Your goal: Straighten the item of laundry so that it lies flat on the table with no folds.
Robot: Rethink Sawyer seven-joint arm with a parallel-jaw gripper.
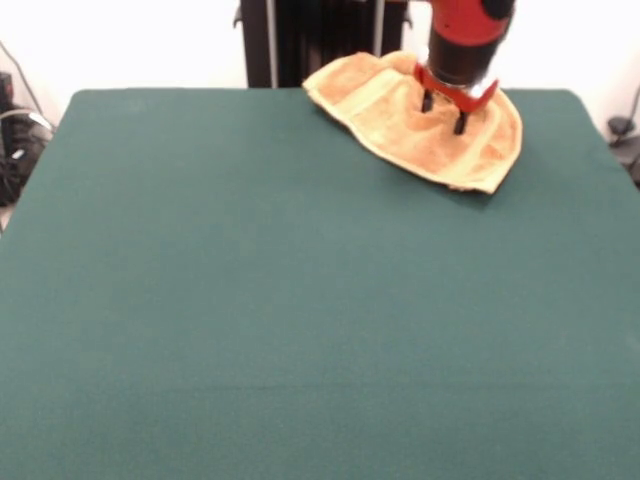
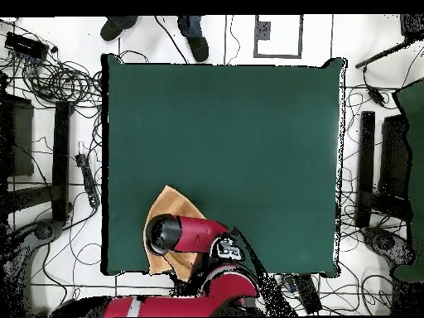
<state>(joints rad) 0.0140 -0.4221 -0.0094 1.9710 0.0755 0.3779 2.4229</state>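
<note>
Towel (image 1: 425, 125) lay soft, light, folded at bench (image 1: 300, 300) edge; tool (image 1: 444, 112) almost fully open, prongs on cloth, nothing gripped; take a free corner.

Your arm (image 1: 465, 40) comes in over the back edge, right of centre in the scene, wrist tilted; your gripper (image 1: 444, 111) points downward, its two dark fingers (image 1: 461, 122) spread apart

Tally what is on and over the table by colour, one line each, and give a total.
Orange-tan: 1, the towel, lying rumpled at the table's edge.
Dark green: 1, the table itself.
Red and black: 1, the gripper, its fingers apart and down on the towel.
Total: 3
</note>
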